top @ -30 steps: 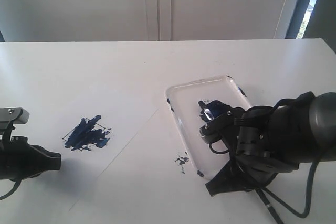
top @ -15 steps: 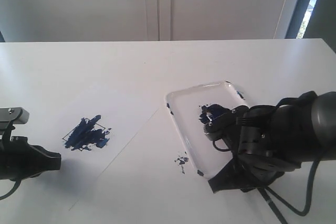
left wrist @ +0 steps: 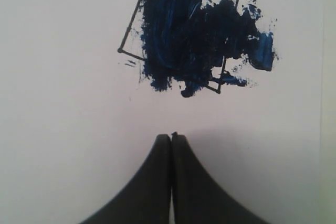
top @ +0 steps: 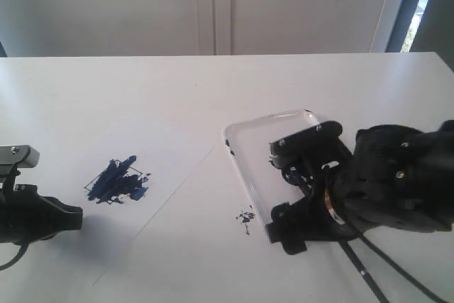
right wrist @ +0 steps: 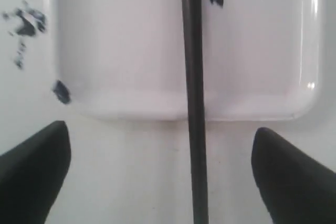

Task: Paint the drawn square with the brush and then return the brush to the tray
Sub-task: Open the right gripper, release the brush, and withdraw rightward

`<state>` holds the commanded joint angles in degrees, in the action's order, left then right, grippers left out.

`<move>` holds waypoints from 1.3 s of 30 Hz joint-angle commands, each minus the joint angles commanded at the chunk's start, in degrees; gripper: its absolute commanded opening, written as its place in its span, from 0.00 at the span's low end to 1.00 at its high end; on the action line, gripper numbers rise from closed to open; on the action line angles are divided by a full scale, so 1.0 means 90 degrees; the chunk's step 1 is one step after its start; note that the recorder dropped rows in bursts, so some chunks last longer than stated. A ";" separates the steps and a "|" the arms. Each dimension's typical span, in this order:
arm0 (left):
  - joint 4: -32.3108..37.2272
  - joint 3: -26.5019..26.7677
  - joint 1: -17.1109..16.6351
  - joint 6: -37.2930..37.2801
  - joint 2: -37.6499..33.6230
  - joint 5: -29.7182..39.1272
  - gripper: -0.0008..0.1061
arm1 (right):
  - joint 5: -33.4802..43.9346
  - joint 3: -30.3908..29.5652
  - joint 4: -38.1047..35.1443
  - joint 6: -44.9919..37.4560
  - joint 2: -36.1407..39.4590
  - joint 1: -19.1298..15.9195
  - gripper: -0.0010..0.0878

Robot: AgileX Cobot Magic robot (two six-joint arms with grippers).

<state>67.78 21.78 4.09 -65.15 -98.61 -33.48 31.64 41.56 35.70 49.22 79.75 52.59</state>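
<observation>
From the right wrist alone: thin black-handled brush (right wrist: 193, 103) lying across the rim of the glossy white plastic tray (right wrist: 131, 113), between wide-apart right gripper (right wrist: 160, 132) jaws. Closed left gripper (left wrist: 171, 137) near the blue-smeared pen-outlined square (left wrist: 178, 35), bare paper (left wrist: 79, 129) between

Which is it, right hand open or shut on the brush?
Open. The right wrist view shows the right hand with fingers wide apart; the brush lies free between them, across the tray rim.
</observation>
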 joint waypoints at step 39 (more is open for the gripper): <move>0.2519 0.0026 0.0000 -0.2941 0.3842 -0.0770 0.01 | -0.5877 -0.3653 -0.0367 -0.0604 -0.3072 0.0000 0.01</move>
<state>90.45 22.02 4.09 -91.62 -64.04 -40.41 -21.25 8.69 32.39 43.78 52.10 52.59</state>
